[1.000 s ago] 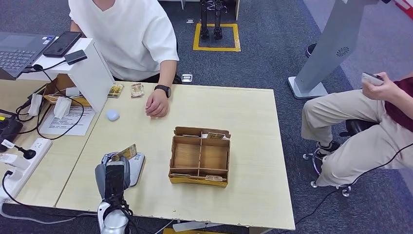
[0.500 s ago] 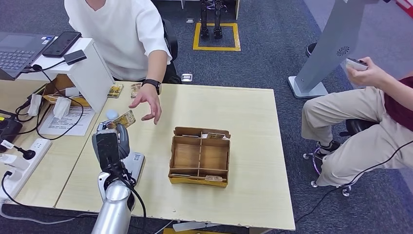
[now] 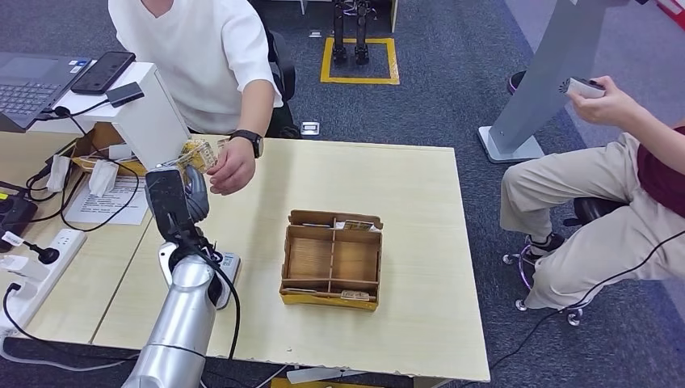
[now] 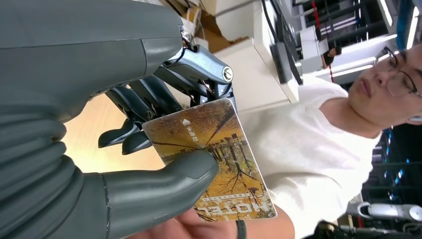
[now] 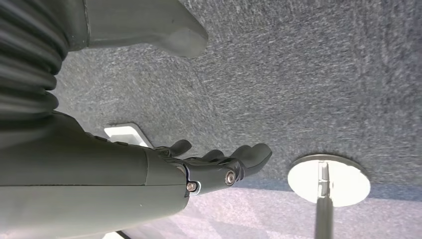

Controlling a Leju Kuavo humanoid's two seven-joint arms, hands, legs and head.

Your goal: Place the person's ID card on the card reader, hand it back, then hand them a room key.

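My left hand (image 3: 174, 198) is raised over the table's left side, toward the person in the white shirt (image 3: 202, 56). It pinches a card with an autumn-tree picture and the word HOTEL (image 4: 214, 159) between thumb (image 4: 164, 184) and fingers (image 4: 144, 99). In the head view the card (image 3: 198, 153) points at the person, whose hand (image 3: 232, 168) is at its far end. The white card reader (image 3: 229, 267) lies on the table behind my forearm, partly hidden. My right hand (image 5: 209, 167) hangs over grey carpet with its fingers apart, holding nothing.
A cardboard box with compartments (image 3: 331, 263), cards tucked along its edges, stands mid-table. A white stand with a phone (image 3: 141, 109), a laptop (image 3: 32, 81), cables and a power strip (image 3: 32, 271) crowd the left. Another person sits at the right (image 3: 614, 186).
My left hand has lifted the card from beside the reader and carried it away from me toward the person. The person's hand left the table and came to the card.
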